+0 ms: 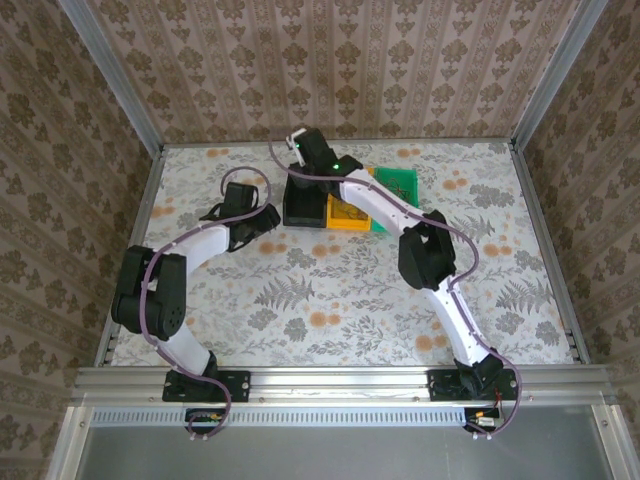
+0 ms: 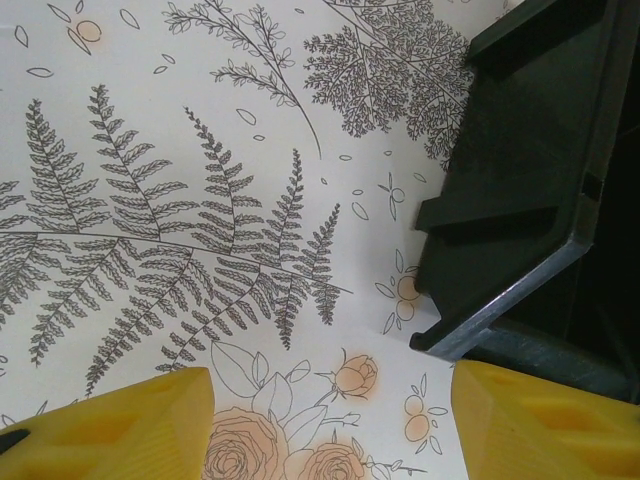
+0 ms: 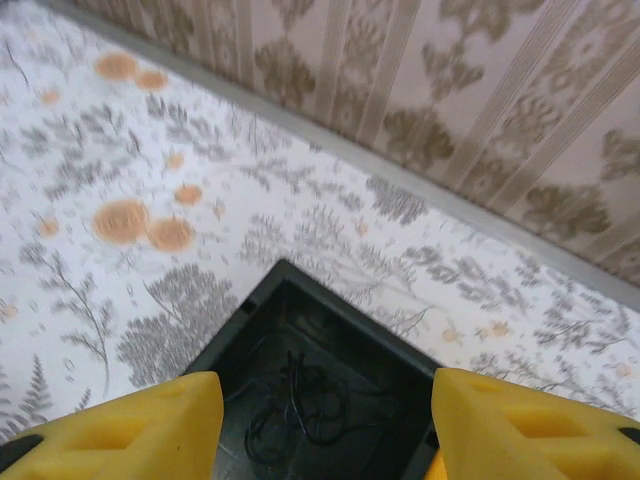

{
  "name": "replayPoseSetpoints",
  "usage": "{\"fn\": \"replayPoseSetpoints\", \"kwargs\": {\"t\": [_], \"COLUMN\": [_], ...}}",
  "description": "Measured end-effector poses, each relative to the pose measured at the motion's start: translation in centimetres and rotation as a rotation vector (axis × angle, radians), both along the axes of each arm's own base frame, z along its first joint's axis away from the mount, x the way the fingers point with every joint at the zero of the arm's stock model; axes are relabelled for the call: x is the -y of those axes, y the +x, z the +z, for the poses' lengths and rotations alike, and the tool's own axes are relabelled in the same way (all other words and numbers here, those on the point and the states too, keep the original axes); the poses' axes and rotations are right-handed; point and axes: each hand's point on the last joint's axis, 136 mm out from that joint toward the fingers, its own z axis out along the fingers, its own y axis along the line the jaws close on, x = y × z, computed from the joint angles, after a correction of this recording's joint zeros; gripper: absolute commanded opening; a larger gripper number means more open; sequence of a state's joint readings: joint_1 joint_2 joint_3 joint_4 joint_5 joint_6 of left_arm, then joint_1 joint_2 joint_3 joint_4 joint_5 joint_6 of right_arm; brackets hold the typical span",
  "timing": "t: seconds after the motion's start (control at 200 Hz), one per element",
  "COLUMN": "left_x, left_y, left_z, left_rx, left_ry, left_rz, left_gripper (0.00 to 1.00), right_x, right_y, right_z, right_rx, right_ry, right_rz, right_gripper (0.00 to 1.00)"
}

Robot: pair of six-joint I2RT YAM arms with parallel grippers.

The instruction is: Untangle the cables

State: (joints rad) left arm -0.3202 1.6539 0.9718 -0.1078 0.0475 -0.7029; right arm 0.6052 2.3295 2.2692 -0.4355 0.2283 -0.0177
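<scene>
Right jaws wide, empty, over black bin [image 3: 256, 318]; cables [image 3: 300, 405], seemingly tangled, inside. Left jaws wide.

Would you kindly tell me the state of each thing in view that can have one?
left claw: open, empty, beside the black bin.
right claw: open, empty, above the black bin.
cables: tangled, lying loose inside the black bin.
black bin: upright, holding the cables.
yellow bin: upright, partly hidden by the right arm.
green bin: upright, contents unclear.
</scene>
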Motion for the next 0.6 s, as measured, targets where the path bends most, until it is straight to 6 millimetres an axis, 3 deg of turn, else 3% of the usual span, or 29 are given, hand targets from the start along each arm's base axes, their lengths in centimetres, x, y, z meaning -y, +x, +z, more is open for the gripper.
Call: {"fn": "replayPoseSetpoints", "kwargs": {"t": [0.11,0.195,0.27,0.44,0.5,0.6], "left_x": [-0.3,-0.6,-0.9,-1.6,-1.5,-0.1], "left_y": [-0.2,-0.2,-0.3,-0.6,-0.8,-1.0], "left_z": [0.2,1.0,1.7,1.7,1.5,1.5], "left_rx": [-0.001,0.018,0.038,0.045,0.042,0.051], "left_ry": [0.013,0.020,0.023,0.033,0.029,0.000], "left_rz": [0.004,0.012,0.021,0.029,0.019,-0.060], "left_gripper": [0.64,0.64,0.65,0.64,0.63,0.63], "right_x": [1.1,3.1,6.4,14.7,15.2,13.8], "right_y": [-0.5,-1.3,-2.5,-5.2,-6.2,-8.8], "right_z": [2.6,3.0,2.6,1.8,1.4,-1.3], "right_rx": [0.036,0.028,0.002,-0.049,-0.066,-0.130], "right_ry": [0.058,0.104,0.148,0.229,0.251,0.268], "right_rz": [-0.028,-0.071,-0.126,-0.266,-0.274,-0.241], "right_gripper": [0.60,0.60,0.64,0.61,0.61,0.61]}}
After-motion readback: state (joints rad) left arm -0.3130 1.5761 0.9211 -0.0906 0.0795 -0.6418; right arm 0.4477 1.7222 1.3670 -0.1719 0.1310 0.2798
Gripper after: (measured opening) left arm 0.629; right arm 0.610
